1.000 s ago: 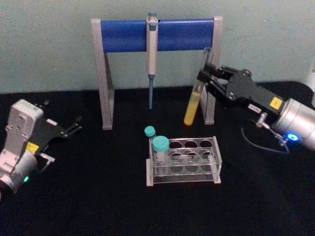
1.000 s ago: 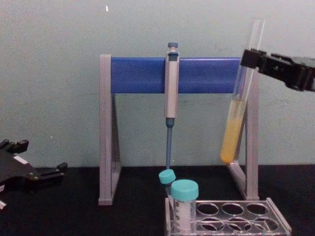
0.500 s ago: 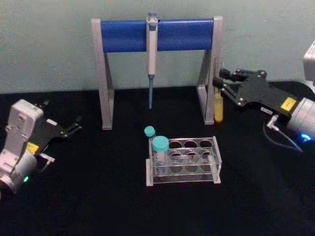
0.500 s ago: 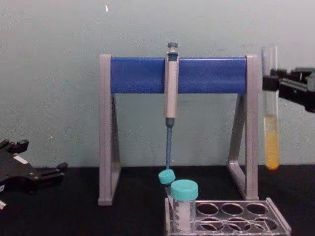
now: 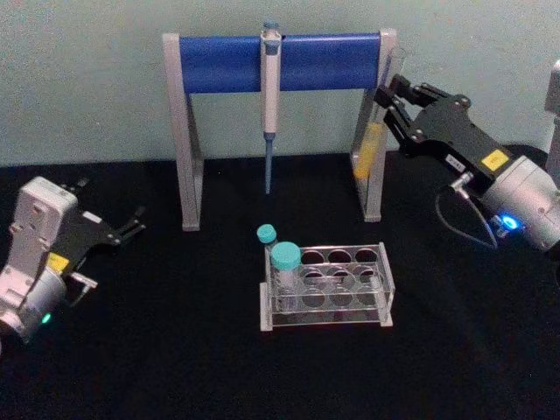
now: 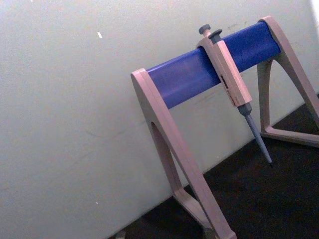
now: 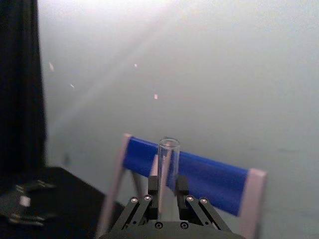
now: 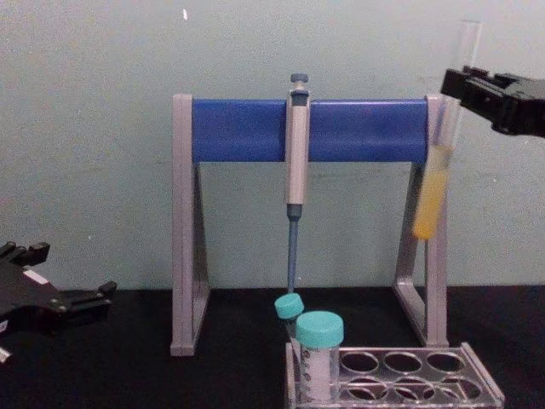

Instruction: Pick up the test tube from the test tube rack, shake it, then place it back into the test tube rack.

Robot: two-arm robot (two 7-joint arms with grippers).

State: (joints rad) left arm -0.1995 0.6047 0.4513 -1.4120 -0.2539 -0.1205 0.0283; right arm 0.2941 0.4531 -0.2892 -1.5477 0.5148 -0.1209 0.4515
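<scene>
Head view, clock centred on the test tube rack.

1 black desk (image 5: pixel 175 350) carries everything.
1 pipette stand (image 5: pixel 227 63) at 12 o'clock: two grey legs, one blue crossbar.
2 arms. Left tool (image 5: pixel 112 203) sits at 9 o'clock, low by the desk edge, fingers spread, nothing in them. Right tool (image 5: pixel 391 94) is up at 1-2 o'clock by the stand's right leg, pinching the test tube (image 5: pixel 372 140) near its upper end.
1 test tube rack (image 5: pixel 328 284), clear plastic, on the desk in front of the stand.
1 pipette (image 5: pixel 269 96) hanging from the middle of the crossbar, tip down.
1 test tube: out of the rack, in the air, tilted, yellow liquid in the lower part.
2 teal-capped vials at the rack's left end, near one (image 5: pixel 284 258) and far one (image 5: pixel 266 234).

What each view adds:
- Chest: height. The tube (image 8: pixel 434 179) hangs with its bottom about halfway up the stand's right leg, well above the rack (image 8: pixel 400 383). It leans, mouth toward 1 o'clock, bottom toward 7. The right tool (image 8: pixel 456 85) grips it some way below the mouth. The far vial (image 8: pixel 288 307) sits tilted.
- Right wrist: the tube's open mouth (image 7: pixel 168 144) stands up between two black fingers (image 7: pixel 153 185) closed on the glass.
- Left wrist: side-on look at the stand (image 6: pixel 199 69) and pipette (image 6: pixel 229 74).
- Head: the rack's full footprint and both tools well apart.
</scene>
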